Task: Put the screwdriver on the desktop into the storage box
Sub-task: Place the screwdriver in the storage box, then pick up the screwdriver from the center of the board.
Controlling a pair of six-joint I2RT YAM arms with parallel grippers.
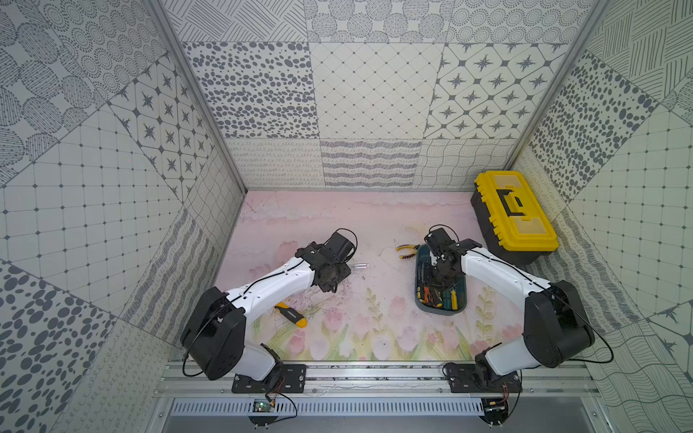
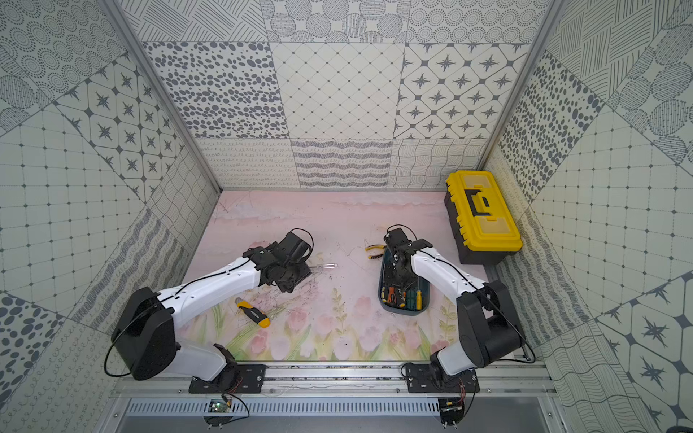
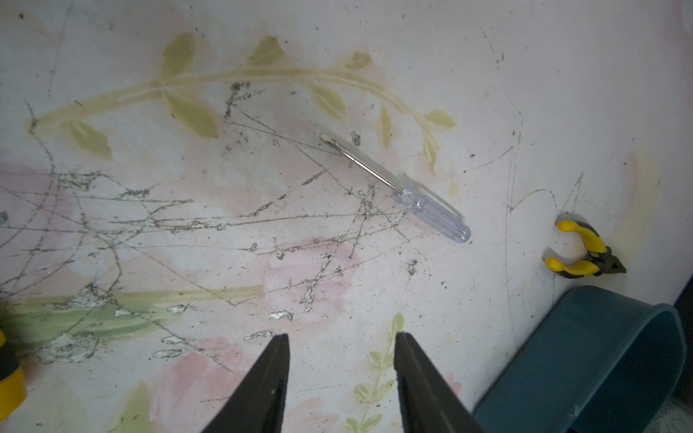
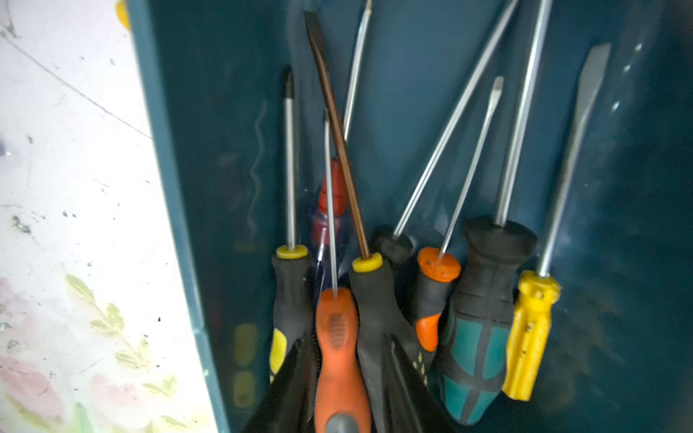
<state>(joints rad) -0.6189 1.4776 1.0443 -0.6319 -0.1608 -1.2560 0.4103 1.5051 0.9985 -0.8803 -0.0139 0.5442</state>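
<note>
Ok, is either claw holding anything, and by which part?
Left claw: open, empty. Right claw straddles the handle of the orange screwdriver in the storage box; a grip cannot be told.

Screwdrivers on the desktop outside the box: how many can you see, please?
1: a clear-handled screwdriver lies on the desktop ahead of the left tool; others may be hidden.

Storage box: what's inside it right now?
The storage box holds several screwdrivers, handles bunched at one end, shafts fanned along the floor. The right gripper covers some handle ends, and overlapping handles hide whatever lies beneath them.
</note>
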